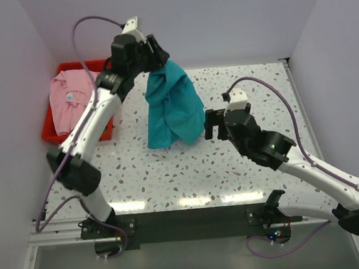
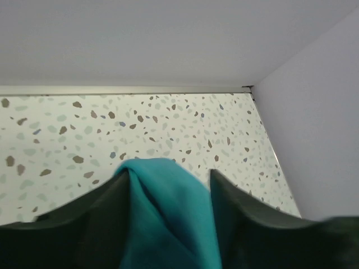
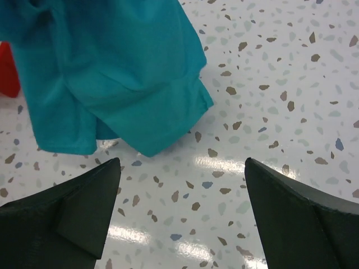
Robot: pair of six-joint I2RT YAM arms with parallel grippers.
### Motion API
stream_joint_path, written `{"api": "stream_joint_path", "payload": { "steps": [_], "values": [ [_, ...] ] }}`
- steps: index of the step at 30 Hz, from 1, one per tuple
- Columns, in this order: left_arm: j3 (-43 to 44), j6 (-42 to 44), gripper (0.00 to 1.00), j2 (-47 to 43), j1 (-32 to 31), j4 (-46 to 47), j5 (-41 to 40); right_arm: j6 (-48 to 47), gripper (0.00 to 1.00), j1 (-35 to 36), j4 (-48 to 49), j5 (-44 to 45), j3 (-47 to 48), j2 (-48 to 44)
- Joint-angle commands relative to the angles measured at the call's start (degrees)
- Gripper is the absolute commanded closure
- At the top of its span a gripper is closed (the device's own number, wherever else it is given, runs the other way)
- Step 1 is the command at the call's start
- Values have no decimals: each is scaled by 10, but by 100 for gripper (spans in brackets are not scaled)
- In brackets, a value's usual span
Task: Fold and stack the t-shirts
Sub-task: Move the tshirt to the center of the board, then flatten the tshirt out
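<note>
At the far left, against the wall, a red bin (image 1: 48, 132) sits on the speckled surface (image 1: 245, 166) with the pink shirt (image 1: 69, 100) lying crumpled inside it, its neck label facing up. The left arm rises from the near edge, passes over the bin's right side and bends toward the back wall.

The left claw (image 1: 159, 56) is raised near the back of the surface, and the teal shirt (image 1: 174, 110) hangs from it in a long bunched drape. In the left wrist view its two dark fingers (image 2: 84, 230) stand partly apart with a ridge of teal cloth (image 2: 168, 224) filling the gap between them. I cannot tell whether they are pinching the cloth or it merely rests there.

The shirt widens as it falls, and its lower hem comes down to the surface around the middle, just right of the bin. Whether the hem rests on the surface I cannot tell.

Just right of the shirt's lower edge, the right claw (image 1: 211, 126) points toward it, well above the surface. Its jaws are spread wide and have nothing in them. In its own view the teal hem (image 3: 123, 73) lies ahead and to the left of the gap (image 3: 182, 162), apart from both fingers.
</note>
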Motion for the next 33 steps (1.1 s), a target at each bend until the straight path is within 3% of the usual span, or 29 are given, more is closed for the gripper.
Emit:
{"api": "stream_joint_path", "payload": {
  "steps": [1,2,4,7,14,17,19,23,30,33],
  "values": [
    [173,2,32,148,29,-105,61,3,5,1,-6,37,39,53],
    [196,3,30,167,31,-126,66,7,5,1,-11,37,45,65],
    [155,4,25,150,30,-116,62,9,6,1,-10,32,42,96],
    [-19,-10,21,49,34,-25,27,11,7,1,15,15,16,128],
    [-368,-68,39,-151,30,79,-42,18,16,-7,67,-8,-3,245],
    [-434,-80,41,-151,17,95,-37,22,21,-47,85,-21,13,310],
    [-448,-82,43,-137,3,99,-33,29,25,-81,103,-73,27,344],
    [-473,-77,40,-87,-26,131,-34,33,26,-140,122,-91,47,423],
    [-434,-56,37,2,-44,128,-43,50,26,-157,142,-137,75,498],
    [-426,-56,39,29,-48,132,-51,62,33,-157,138,-137,75,510]
  ]
}}
